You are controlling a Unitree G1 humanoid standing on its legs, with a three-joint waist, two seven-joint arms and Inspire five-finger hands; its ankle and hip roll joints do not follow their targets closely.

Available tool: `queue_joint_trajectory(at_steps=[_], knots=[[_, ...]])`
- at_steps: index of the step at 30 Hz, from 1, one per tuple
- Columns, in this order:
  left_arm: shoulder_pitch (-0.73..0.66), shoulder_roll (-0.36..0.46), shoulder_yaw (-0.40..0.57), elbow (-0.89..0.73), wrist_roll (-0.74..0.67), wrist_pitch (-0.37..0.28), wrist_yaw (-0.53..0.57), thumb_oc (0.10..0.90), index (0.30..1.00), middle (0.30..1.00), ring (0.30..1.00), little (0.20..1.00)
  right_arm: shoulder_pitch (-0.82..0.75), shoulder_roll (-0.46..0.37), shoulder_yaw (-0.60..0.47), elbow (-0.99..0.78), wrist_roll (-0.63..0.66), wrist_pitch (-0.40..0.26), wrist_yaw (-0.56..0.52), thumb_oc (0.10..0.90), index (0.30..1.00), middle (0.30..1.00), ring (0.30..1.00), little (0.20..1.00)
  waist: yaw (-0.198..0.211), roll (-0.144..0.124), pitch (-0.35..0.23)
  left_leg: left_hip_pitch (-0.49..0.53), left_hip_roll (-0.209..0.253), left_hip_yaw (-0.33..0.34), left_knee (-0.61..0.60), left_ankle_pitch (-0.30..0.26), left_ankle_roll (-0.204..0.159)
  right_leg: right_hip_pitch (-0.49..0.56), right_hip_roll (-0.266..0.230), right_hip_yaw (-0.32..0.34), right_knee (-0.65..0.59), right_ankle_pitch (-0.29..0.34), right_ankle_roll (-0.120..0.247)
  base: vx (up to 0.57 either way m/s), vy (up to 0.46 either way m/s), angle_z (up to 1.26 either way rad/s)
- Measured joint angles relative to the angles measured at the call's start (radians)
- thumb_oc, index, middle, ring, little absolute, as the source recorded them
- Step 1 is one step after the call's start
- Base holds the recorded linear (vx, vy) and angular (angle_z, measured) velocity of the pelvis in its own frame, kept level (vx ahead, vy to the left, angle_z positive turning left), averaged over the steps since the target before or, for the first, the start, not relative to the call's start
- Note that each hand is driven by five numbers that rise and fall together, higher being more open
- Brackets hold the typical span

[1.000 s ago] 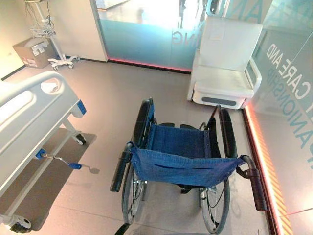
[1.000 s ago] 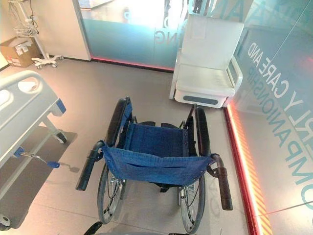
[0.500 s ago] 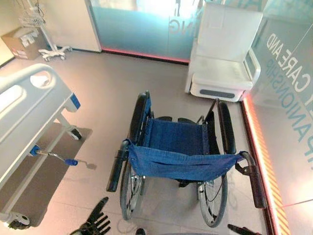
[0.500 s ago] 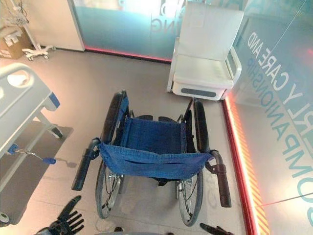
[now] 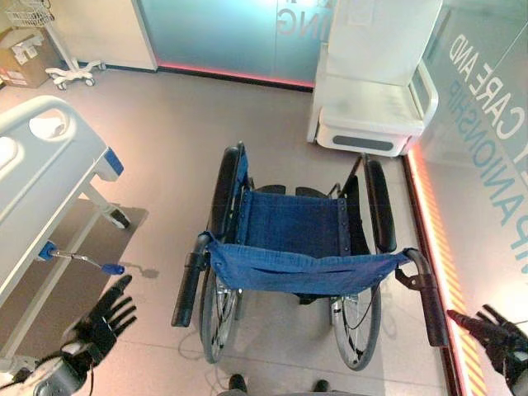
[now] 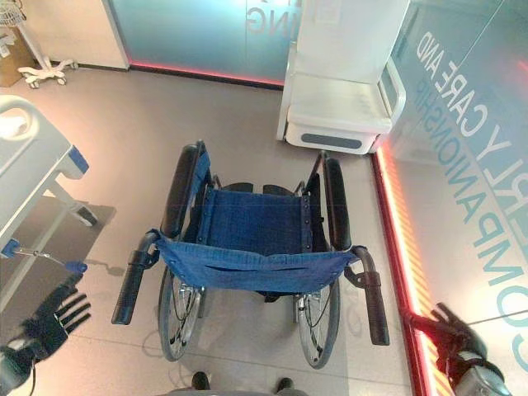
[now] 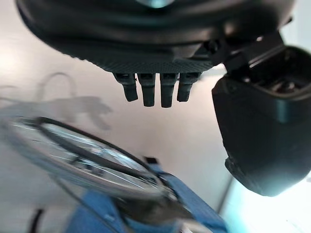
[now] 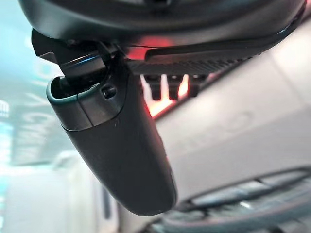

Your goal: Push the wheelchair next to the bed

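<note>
- Wheelchair (image 5: 301, 256) at centre frame, back toward the camera, blue seat and sling back, facing up-frame toward a white chair (image 5: 375, 91) at upper right.
- Bed (image 5: 45, 186) along the left edge, its foot end at upper left, well apart from the wheelchair with bare floor (image 5: 165, 132) between.
- Left hand (image 5: 103, 318) at lower left, fingers straight and spread, holding nothing, pointing up and right.
- Right hand (image 5: 495, 334) at lower right edge, fingers loosely extended, thumb pointing left, holding nothing.
- Left push handle (image 5: 188, 285) up and to the right of the left hand, near but not touching; long axis running down-frame and slightly left.
- Right push handle (image 5: 431, 301) just left of the right hand, closer than its twin is to the left hand; long axis running down-frame and slightly right.
- Both handles ungripped; judged stage: reaching for the handles, no push begun.
- Likely need: each hand coming inward and over its own handle, closing across the grip's long axis, not along it.
- Bed lying left of the chair, so the push probably calls for a leftward swing rather than a straight run toward the white chair.
- Glowing red strip (image 5: 437, 247) at the foot of the glass wall close beside the right wheel (image 5: 355, 326); little room on that side, a possible snag in turning.
- Left wrist view: straight fingers (image 7: 154, 92) above a blurred wheel rim (image 7: 87, 153), apart from it.
</note>
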Motion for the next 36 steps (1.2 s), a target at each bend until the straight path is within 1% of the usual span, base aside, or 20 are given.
queue_joint_trajectory(at_steps=[3, 4, 6, 7, 9, 12, 14, 16, 17, 20, 21, 23, 25, 27, 29, 31, 32, 34, 36], knots=[[-0.001, 0.005, 0.004, -0.117, -0.038, 0.002, 0.008, 0.8, 0.9, 0.9, 0.9, 0.9, -0.004, -0.002, -0.002, -0.112, 0.001, -0.008, -0.075, 0.8, 0.9, 0.9, 0.9, 0.9, -0.003, 0.013, -0.004, 0.0, 0.0, 0.001, 0.0, 0.0, 0.0, -0.001, 0.0, 0.001, 0.0, 0.0, 0.0, 0.0, 0.007, -0.01], [0.0, 0.013, 0.004, -0.182, -0.039, 0.017, 0.009, 0.8, 0.9, 0.9, 0.9, 0.9, -0.002, -0.001, -0.003, -0.182, 0.0, -0.007, -0.11, 0.8, 0.9, 0.9, 0.9, 0.9, -0.004, 0.021, -0.004, -0.006, 0.0, 0.002, 0.004, 0.0, 0.0, -0.008, 0.001, 0.004, 0.0, 0.0, 0.0, 0.0, 0.017, -0.04], [0.011, 0.025, 0.004, -0.258, -0.043, 0.052, 0.002, 0.8, 0.9, 0.9, 0.9, 0.9, 0.01, -0.002, -0.015, -0.269, -0.002, -0.007, -0.122, 0.8, 0.9, 0.9, 0.9, 0.9, -0.004, 0.033, -0.004, -0.009, 0.0, 0.003, 0.007, 0.0, 0.0, -0.012, 0.001, 0.005, 0.0, 0.002, -0.001, 0.0, 0.0, 0.0], [0.017, 0.032, 0.005, -0.305, -0.069, 0.074, 0.001, 0.8, 0.9, 0.9, 0.9, 0.9, 0.013, -0.002, -0.02, -0.325, -0.002, -0.005, -0.131, 0.8, 0.9, 0.9, 0.9, 0.9, -0.004, 0.04, -0.004, -0.008, 0.0, 0.001, 0.007, 0.0, 0.0, -0.012, 0.001, 0.005, 0.0, 0.002, -0.001, 0.0, 0.0, 0.0], [0.019, 0.035, 0.005, -0.349, -0.125, 0.082, -0.013, 0.8, 0.9, 0.9, 0.9, 0.9, 0.004, -0.012, -0.021, -0.381, -0.002, -0.005, -0.138, 0.8, 0.9, 0.9, 0.9, 0.9, -0.003, 0.048, -0.003, -0.009, 0.001, 0.0, 0.007, 0.0, 0.0, -0.013, 0.001, 0.006, 0.0, 0.002, -0.001, 0.0, 0.0, 0.0], [0.016, 0.044, 0.005, -0.376, -0.184, 0.098, -0.016, 0.8, 0.9, 0.9, 0.9, 0.9, -0.015, -0.016, -0.022, -0.421, -0.001, 0.0, -0.149, 0.8, 0.9, 0.9, 0.9, 0.9, -0.002, 0.05, -0.003, -0.01, 0.002, 0.001, 0.007, 0.0, 0.0, -0.015, 0.002, 0.007, 0.0, 0.002, -0.001, 0.0, 0.0, 0.0], [0.019, 0.062, 0.005, -0.386, -0.186, 0.122, -0.02, 0.8, 0.9, 0.9, 0.9, 0.9, -0.012, -0.024, -0.024, -0.45, 0.012, 0.019, -0.151, 0.8, 0.9, 0.9, 0.9, 0.9, -0.002, 0.05, -0.003, -0.013, 0.002, 0.002, 0.007, 0.0, 0.0, -0.019, 0.002, 0.009, 0.0, 0.002, -0.001, 0.0, 0.0, 0.0], [0.043, 0.105, 0.005, -0.401, -0.186, 0.173, -0.033, 0.8, 0.9, 0.9, 0.9, 0.9, 0.003, -0.061, -0.024, -0.477, 0.08, 0.034, -0.152, 0.8, 0.9, 0.9, 0.9, 0.9, -0.001, 0.05, -0.003, -0.017, 0.002, 0.003, 0.007, 0.0, 0.0, -0.024, 0.002, 0.01, 0.0, 0.003, -0.001, 0.0, 0.0, 0.0], [0.049, 0.116, 0.006, -0.404, -0.185, 0.194, -0.034, 0.8, 0.9, 0.9, 0.9, 0.9, 0.009, -0.073, -0.025, -0.482, 0.09, 0.035, -0.154, 0.8, 0.9, 0.9, 0.9, 0.9, -0.001, 0.05, -0.003, -0.018, 0.002, 0.004, 0.007, 0.0, 0.0, -0.025, 0.002, 0.01, 0.0, 0.004, 0.0, 0.0, 0.0, 0.0], [0.106, 0.212, 0.009, -0.417, -0.185, 0.285, -0.04, 0.8, 0.9, 0.9, 0.9, 0.9, 0.035, -0.16, -0.042, -0.498, 0.203, 0.055, -0.195, 0.8, 0.9, 0.9, 0.9, 0.9, -0.004, 0.051, -0.003, -0.021, 0.002, 0.005, 0.007, 0.0, 0.0, -0.03, 0.002, 0.011, 0.0, 0.004, 0.0, 0.0, 0.0, 0.0], [0.119, 0.223, 0.016, -0.417, -0.185, 0.292, -0.042, 0.8, 0.9, 0.9, 0.9, 0.9, 0.037, -0.168, -0.049, -0.502, 0.212, 0.059, -0.198, 0.8, 0.9, 0.9, 0.9, 0.9, -0.005, 0.051, -0.003, -0.021, 0.002, 0.005, 0.007, 0.0, 0.0, -0.031, 0.002, 0.012, 0.0, 0.004, 0.0, 0.0, 0.0, 0.0], [0.155, 0.249, 0.064, -0.419, -0.185, 0.321, -0.066, 0.8, 0.9, 0.9, 0.9, 0.9, 0.057, -0.189, -0.093, -0.523, 0.273, 0.071, -0.224, 0.8, 0.9, 0.9, 0.9, 0.9, -0.004, 0.051, -0.003, -0.025, 0.002, 0.005, 0.007, 0.0, 0.0, -0.035, 0.002, 0.012, 0.0, 0.004, 0.0, 0.0, 0.0, 0.0], [0.192, 0.284, 0.108, -0.435, -0.181, 0.337, -0.093, 0.8, 0.9, 0.9, 0.9, 0.9, 0.078, -0.216, -0.122, -0.542, 0.292, 0.1, -0.231, 0.8, 0.9, 0.9, 0.9, 0.9, -0.003, 0.051, -0.002, -0.028, 0.001, 0.007, 0.007, 0.0, 0.0, -0.039, 0.002, 0.015, 0.0, 0.005, 0.001, 0.0, 0.0, 0.0], [0.287, 0.345, 0.206, -0.491, -0.165, 0.353, -0.141, 0.8, 0.9, 0.9, 0.9, 0.9, 0.135, -0.272, -0.157, -0.588, 0.348, 0.14, -0.237, 0.8, 0.9, 0.9, 0.9, 0.9, 0.0, 0.051, -0.002, -0.031, 0.001, 0.007, 0.007, 0.0, 0.0, -0.045, 0.002, 0.024, 0.0, 0.006, 0.002, 0.0, 0.019, -0.05], [0.356, 0.39, 0.282, -0.532, -0.144, 0.354, -0.163, 0.8, 0.9, 0.9, 0.9, 0.9, 0.175, -0.313, -0.161, -0.624, 0.36, 0.157, -0.237, 0.8, 0.9, 0.9, 0.9, 0.9, -0.001, 0.052, -0.002, -0.031, 0.001, 0.007, 0.007, 0.0, 0.0, -0.044, 0.002, 0.025, 0.0, 0.006, 0.002, 0.0, 0.012, -0.02], [0.386, 0.421, 0.348, -0.545, -0.102, 0.352, -0.181, 0.8, 0.9, 0.9, 0.9, 0.9, 0.187, -0.333, -0.162, -0.648, 0.394, 0.183, -0.235, 0.8, 0.9, 0.9, 0.9, 0.9, 0.002, 0.056, -0.002, -0.031, 0.001, 0.007, 0.007, 0.0, 0.0, -0.044, 0.002, 0.025, 0.0, 0.007, 0.002, 0.0, 0.0, 0.0], [0.396, 0.427, 0.368, -0.546, -0.097, 0.35, -0.184, 0.8, 0.9, 0.9, 0.9, 0.9, 0.191, -0.336, -0.162, -0.657, 0.397, 0.19, -0.234, 0.8, 0.9, 0.9, 0.9, 0.9, 0.001, 0.056, -0.002, -0.031, 0.001, 0.006, 0.007, 0.0, 0.0, -0.044, 0.002, 0.025, 0.0, 0.007, 0.002, 0.0, 0.0, 0.0], [0.432, 0.438, 0.441, -0.55, -0.08, 0.342, -0.189, 0.8, 0.9, 0.9, 0.9, 0.9, 0.218, -0.356, -0.163, -0.687, 0.423, 0.199, -0.223, 0.8, 0.9, 0.9, 0.9, 0.9, -0.001, 0.059, -0.002, -0.031, 0.001, 0.007, 0.007, 0.0, 0.0, -0.044, 0.002, 0.026, 0.0, 0.007, 0.003, 0.0, 0.0, 0.0], [0.449, 0.44, 0.469, -0.55, -0.072, 0.331, -0.193, 0.8, 0.9, 0.9, 0.9, 0.9, 0.23, -0.357, -0.163, -0.694, 0.431, 0.2, -0.204, 0.8, 0.9, 0.9, 0.9, 0.9, 0.001, 0.06, -0.002, -0.032, 0.001, 0.006, 0.007, 0.0, 0.0, -0.045, 0.002, 0.026, 0.0, 0.007, 0.003, 0.0, 0.0, 0.0]])
